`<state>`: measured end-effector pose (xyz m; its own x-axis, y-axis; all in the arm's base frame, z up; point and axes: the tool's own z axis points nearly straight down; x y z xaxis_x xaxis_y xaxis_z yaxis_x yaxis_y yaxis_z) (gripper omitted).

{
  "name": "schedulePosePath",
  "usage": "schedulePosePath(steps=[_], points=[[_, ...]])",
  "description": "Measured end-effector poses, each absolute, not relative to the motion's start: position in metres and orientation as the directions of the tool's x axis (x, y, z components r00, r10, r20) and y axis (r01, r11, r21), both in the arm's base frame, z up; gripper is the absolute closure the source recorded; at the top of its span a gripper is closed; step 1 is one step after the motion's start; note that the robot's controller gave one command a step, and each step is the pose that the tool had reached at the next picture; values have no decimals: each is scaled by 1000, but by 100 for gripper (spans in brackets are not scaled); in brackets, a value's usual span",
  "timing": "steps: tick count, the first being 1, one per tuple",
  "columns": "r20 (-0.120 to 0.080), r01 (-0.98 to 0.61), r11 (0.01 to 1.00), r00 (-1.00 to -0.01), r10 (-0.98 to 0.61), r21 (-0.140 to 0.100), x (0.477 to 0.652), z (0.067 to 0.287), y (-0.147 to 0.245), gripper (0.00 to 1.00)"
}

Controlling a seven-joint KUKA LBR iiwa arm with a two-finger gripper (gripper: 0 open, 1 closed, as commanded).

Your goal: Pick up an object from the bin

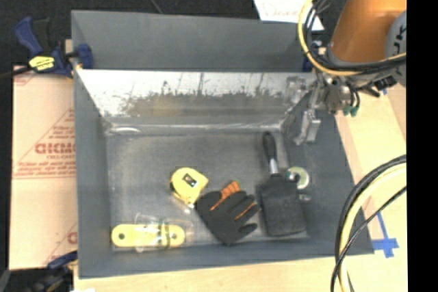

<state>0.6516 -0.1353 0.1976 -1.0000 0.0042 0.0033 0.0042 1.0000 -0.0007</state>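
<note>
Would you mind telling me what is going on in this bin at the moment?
A robot arm reaches in from the right, and its claw hangs near the back right corner of the grey bin. Nothing looks picked up yet. Nearest to it on the floor lie a dark-handled tool, a small pale ring and a black block. Further left are a black and orange glove, a yellow tape measure and a yellow packaged item.

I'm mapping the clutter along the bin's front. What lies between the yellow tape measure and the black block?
In the camera view, a black glove with orange finger stripes lies between the yellow tape measure and the black block.
</note>
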Motion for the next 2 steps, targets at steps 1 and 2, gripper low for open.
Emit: schedulePosePath(steps=[1,2], points=[[-5,0,1000,-1000,0,-2,653,203,-135,0],[-7,-631,776,-776,-631,3,591,70,-116,0]])
